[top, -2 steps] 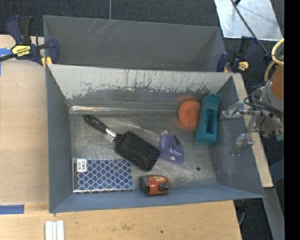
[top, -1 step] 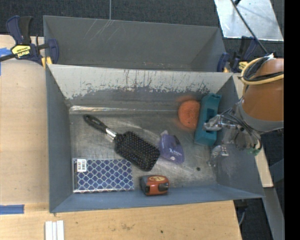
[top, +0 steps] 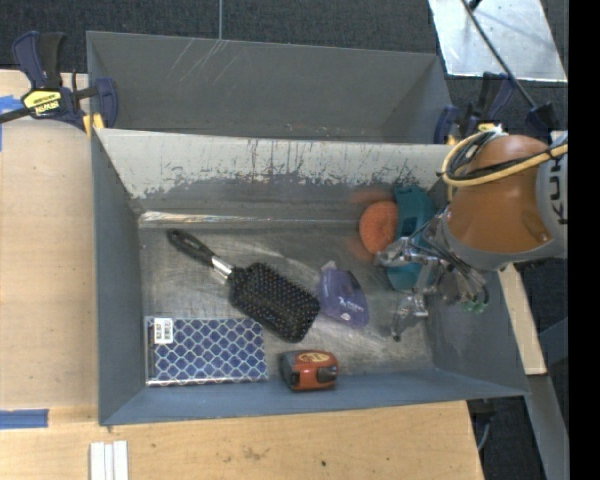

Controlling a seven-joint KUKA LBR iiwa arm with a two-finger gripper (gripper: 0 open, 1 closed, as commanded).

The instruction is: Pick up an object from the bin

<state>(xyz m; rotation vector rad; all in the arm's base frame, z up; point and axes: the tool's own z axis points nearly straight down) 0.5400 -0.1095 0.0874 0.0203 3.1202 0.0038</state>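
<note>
We are hovering the gripper [top: 410, 318] by the bin's [top: 115, 268] right wall; nothing seems lifted yet; we cannot tell the jaws' state.

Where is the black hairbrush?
In the camera view, the black hairbrush lies in the middle of the bin, above the blue patterned box and left of the purple thing.
</note>
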